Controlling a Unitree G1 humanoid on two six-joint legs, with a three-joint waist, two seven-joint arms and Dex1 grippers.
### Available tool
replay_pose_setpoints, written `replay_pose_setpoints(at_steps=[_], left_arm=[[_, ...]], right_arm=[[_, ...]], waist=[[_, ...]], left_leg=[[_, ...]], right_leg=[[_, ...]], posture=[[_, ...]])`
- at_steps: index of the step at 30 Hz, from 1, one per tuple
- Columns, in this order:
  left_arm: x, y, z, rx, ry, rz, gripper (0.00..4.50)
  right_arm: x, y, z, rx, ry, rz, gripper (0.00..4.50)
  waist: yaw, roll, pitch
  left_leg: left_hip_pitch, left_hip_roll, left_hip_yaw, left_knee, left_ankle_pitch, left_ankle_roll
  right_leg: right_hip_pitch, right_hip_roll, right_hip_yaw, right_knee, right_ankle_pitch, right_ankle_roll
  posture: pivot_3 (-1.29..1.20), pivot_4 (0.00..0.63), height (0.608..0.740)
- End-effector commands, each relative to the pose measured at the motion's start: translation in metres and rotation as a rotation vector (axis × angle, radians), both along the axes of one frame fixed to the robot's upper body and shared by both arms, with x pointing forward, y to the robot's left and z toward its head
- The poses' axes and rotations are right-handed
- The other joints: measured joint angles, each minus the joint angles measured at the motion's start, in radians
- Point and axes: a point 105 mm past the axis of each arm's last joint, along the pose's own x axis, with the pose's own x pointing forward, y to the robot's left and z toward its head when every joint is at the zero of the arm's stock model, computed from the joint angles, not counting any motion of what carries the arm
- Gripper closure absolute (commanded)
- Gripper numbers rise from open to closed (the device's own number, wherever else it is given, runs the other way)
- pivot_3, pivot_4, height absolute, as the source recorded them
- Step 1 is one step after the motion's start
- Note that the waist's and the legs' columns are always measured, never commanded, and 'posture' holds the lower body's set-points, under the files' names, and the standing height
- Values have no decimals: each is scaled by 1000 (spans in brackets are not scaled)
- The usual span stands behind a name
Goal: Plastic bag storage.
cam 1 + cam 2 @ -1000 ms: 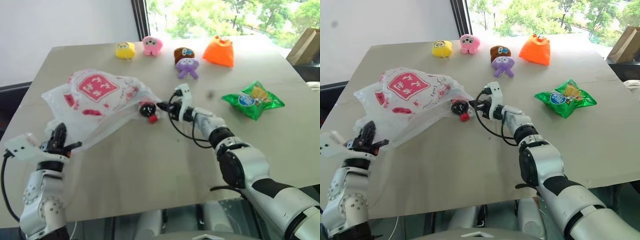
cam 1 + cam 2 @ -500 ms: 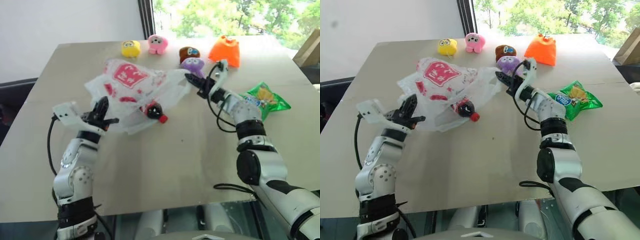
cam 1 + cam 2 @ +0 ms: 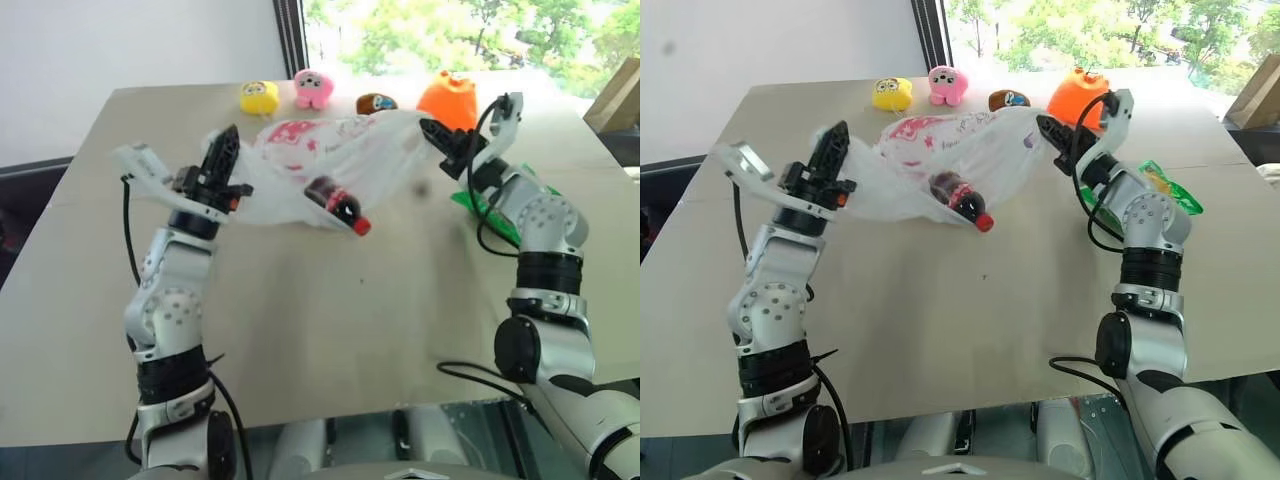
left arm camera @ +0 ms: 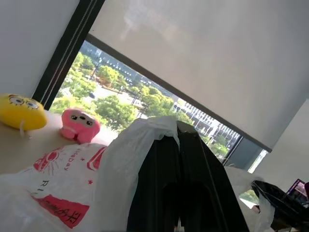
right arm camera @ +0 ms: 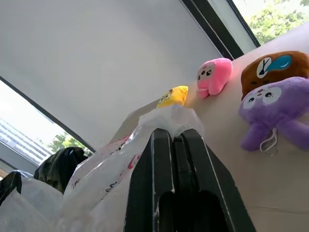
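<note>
**Bag stretched between two clamped grippers above the table**

Plastic bag [image 3: 320, 165] hanging slung over the table [image 3: 330, 330], pinched at both ends and clear of the tabletop across most of its span. Left gripper [image 3: 222, 160] closed tight on the bag's left edge, film bunched over the fingertips [image 4: 166, 145] in the left wrist view. Right gripper [image 3: 440, 135] likewise clamped on the bag's right edge, a tuft of white plastic poking out above the pressed-together fingers [image 5: 161, 145] in the right wrist view. Dark bottle with a red cap [image 3: 338, 203] lying tilted in the sagging middle of the bag, cap end lowest. Along the far edge of the table: yellow plush [image 3: 258, 96], pink plush [image 3: 313, 87], brown plush [image 3: 374, 102], orange plush [image 3: 448, 98]. Purple plush [image 5: 270, 113] just beside the brown one. Green snack packet [image 3: 1170, 190] flat on the table behind the right forearm, partly hidden.
</note>
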Motion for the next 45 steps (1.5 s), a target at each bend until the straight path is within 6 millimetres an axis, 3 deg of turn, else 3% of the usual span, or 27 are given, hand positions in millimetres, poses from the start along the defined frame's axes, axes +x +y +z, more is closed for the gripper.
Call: replay_pose_setpoints(at_steps=[1, 5, 13, 20, 22, 25, 30, 35, 38, 41, 45], left_arm=[[-8, 20, 25, -35, -114, 50, 4500], [-9, 25, 36, -34, -158, 57, 4500], [-11, 16, 32, -63, -169, 13, 4500], [-16, 54, 56, -288, -282, 98, 4500], [-13, 57, 54, -304, -268, 110, 4500], [-11, 33, 44, -200, -228, 45, 4500], [-15, -2, 10, -8, -123, -60, 4500], [-24, -11, -5, 6, -75, -94, 4500], [-25, -11, -9, -6, -60, -86, 4500], [-25, -13, -9, -11, -58, -83, 4500], [-26, -16, -4, -21, -71, -80, 4500]], right_arm=[[-8, -20, 40, 44, -117, -36, 4449], [-11, -35, 47, 57, -132, -56, 4449], [-14, -56, 50, 103, -131, -93, 4449], [-15, -77, 64, 247, -140, -128, 4449], [-12, -76, 59, 224, -121, -139, 4449], [-14, -61, 41, 92, -104, -103, 4449], [-23, -43, 8, -110, -72, -24, 4449], [-35, -34, -20, -243, -40, 35, 4449], [-41, -33, -23, -277, -70, 42, 4449], [-45, -37, -11, -276, -145, 27, 3620], [-69, -44, -8, -380, -250, 88, 1768]], waist=[[0, 0, 0], [0, 0, 0], [1, -1, 0], [3, -1, 1], [1, -1, 1], [-1, -1, 1], [-1, -1, 1], [2, -1, 1], [5, -1, 1], [8, -1, 1], [20, -1, 1]], left_leg=[[0, 0, 0, 0, 0, 0], [0, 0, 0, 0, 0, 0], [-1, 0, 0, 1, 0, 0], [-1, 0, 0, 1, 0, 0], [-1, 0, 0, 3, 0, 0], [0, 0, 1, 3, 0, 0], [0, 0, 0, 3, 0, 0], [0, 1, -1, 5, 0, 0], [2, 1, -1, 6, 0, 1], [2, 1, -1, 8, -2, 3], [2, 1, -2, 9, -1, 3]], right_leg=[[0, 0, 0, 0, 0, 0], [0, 0, 0, 0, 0, 0], [0, 0, 0, 0, 0, 0], [0, 0, 0, 0, 0, 0], [0, 0, 0, -1, 0, 0], [0, 1, 1, -1, 0, 0], [2, 1, 1, 0, 0, 0], [3, 1, 1, -2, 0, 0], [4, 2, 1, 0, 0, 0], [4, 2, 1, 1, 0, 0], [4, 2, 1, 1, 0, 0]], posture=[[0, 150, 740], [0, 150, 740], [0, 150, 740], [0, 150, 740], [0, 150, 740], [0, 150, 740], [0, 150, 740], [0, 150, 740], [0, 150, 740], [0, 150, 740], [0, 150, 740]])
